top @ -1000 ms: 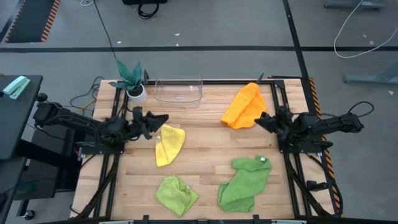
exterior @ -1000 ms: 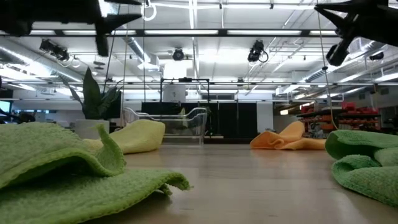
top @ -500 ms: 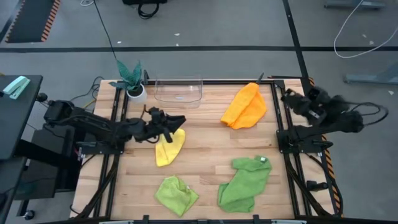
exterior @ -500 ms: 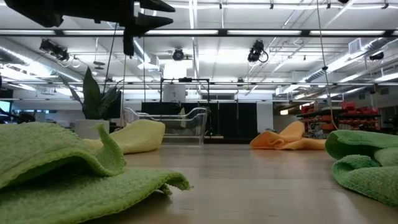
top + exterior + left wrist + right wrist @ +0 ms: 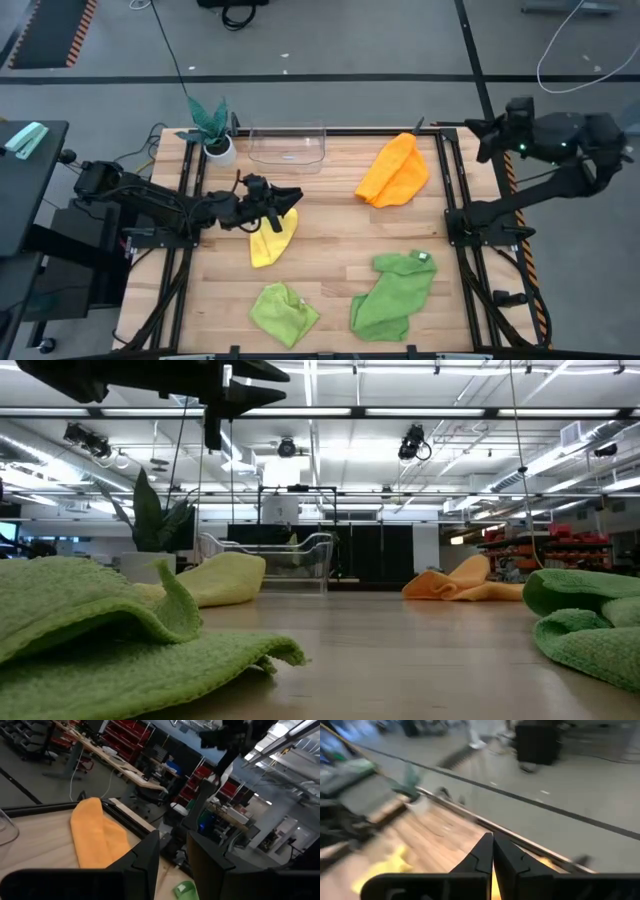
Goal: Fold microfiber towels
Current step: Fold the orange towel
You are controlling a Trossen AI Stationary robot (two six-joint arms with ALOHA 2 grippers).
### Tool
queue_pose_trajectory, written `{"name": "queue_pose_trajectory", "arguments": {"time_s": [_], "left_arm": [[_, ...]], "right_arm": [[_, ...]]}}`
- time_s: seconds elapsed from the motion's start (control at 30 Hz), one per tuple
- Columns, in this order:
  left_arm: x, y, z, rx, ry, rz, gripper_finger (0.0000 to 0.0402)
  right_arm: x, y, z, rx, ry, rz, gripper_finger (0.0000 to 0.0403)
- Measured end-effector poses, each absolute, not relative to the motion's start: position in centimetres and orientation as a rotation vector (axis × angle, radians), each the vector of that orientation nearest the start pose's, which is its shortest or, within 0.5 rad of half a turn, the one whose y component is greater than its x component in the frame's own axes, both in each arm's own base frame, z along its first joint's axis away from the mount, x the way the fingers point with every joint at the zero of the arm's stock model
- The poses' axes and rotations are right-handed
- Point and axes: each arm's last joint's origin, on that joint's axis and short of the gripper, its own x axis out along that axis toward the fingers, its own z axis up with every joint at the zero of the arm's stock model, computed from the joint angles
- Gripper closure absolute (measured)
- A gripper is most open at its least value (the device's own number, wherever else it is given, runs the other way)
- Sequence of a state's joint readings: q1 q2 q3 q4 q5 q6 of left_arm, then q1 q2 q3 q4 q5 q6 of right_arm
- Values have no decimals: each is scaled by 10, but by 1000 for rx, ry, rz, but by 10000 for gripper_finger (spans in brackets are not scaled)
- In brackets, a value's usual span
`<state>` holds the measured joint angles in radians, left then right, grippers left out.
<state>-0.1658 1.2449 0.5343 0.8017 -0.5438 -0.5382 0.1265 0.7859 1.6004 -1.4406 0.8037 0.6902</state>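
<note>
Four towels on the wooden table [image 5: 330,225], all crumpled, none folded. Yellow towel [image 5: 270,233] left of centre, long axis roughly near-far, narrow end pointing to the near edge. Orange towel [image 5: 393,170] far right, long axis diagonal, its upper tip toward the far right corner. Lime green towel [image 5: 283,311] at the near edge, left of centre, bunched with no clear axis. Larger mid-green towel [image 5: 394,292] near right, long axis diagonal from near-left to far-right, white tag [image 5: 422,257] at its far end. Clear plastic bin [image 5: 287,146] at the far edge, centre-left, nothing visible inside. Teal-leaved plant in white pot [image 5: 213,131] just left of the bin, at the far left corner. Left gripper [image 5: 290,194] reaches in from the left, hovering over the far end of the yellow towel, jaws parted with a gap, holding nothing. Right gripper [image 5: 478,127] raised past the table's far right edge, jaws clenched together, empty.
</note>
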Motion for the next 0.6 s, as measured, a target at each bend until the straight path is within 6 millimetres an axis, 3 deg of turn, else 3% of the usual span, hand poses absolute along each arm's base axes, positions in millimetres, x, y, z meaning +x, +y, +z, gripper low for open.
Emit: {"name": "queue_pose_trajectory", "arguments": {"time_s": [0.23, 0.4, 0.6], "left_arm": [[252, -27, 245, -554, -162, 352, 294], [252, -27, 244, -549, -145, 345, 294], [253, -27, 241, -535, -101, 298, 294]], "right_arm": [[53, -14, 477, 325, 407, -839, 378], [60, -17, 468, 358, 434, -911, 351], [75, -22, 441, 439, 538, -998, 319]]}}
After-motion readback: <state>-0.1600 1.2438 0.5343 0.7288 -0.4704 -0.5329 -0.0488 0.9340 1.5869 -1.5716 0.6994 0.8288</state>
